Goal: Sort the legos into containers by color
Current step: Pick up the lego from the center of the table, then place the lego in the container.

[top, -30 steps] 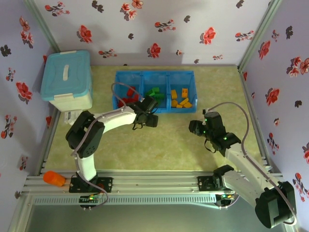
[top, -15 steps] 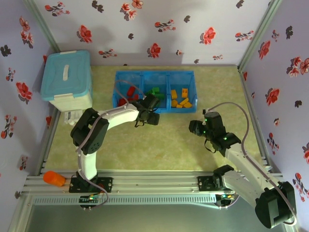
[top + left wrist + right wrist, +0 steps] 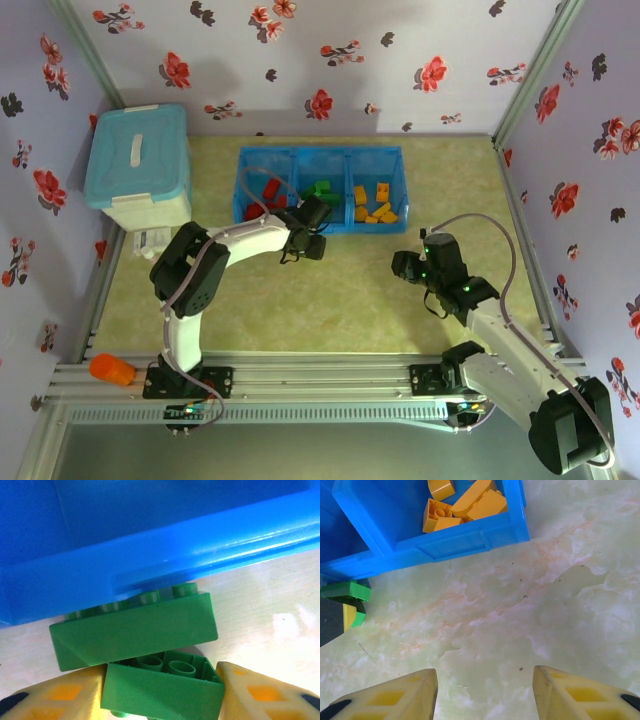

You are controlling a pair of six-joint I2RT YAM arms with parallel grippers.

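Where the pale lidded box [image 3: 138, 165] crowds the left edge of the desk [image 3: 350, 300], the left gripper [image 3: 164, 700] sits just beside the near wall of the blue tray [image 3: 200, 555], pinching a green brick [image 3: 160, 682]. A second green brick [image 3: 135, 630] lies between it and that wall. Red bricks [image 3: 265, 192], green bricks [image 3: 320, 188] and orange-yellow bricks [image 3: 465, 502] occupy the left, middle and right compartments. Rightward, the right gripper [image 3: 485, 690] hovers with fingers spread over bare desk, with open room all around it.
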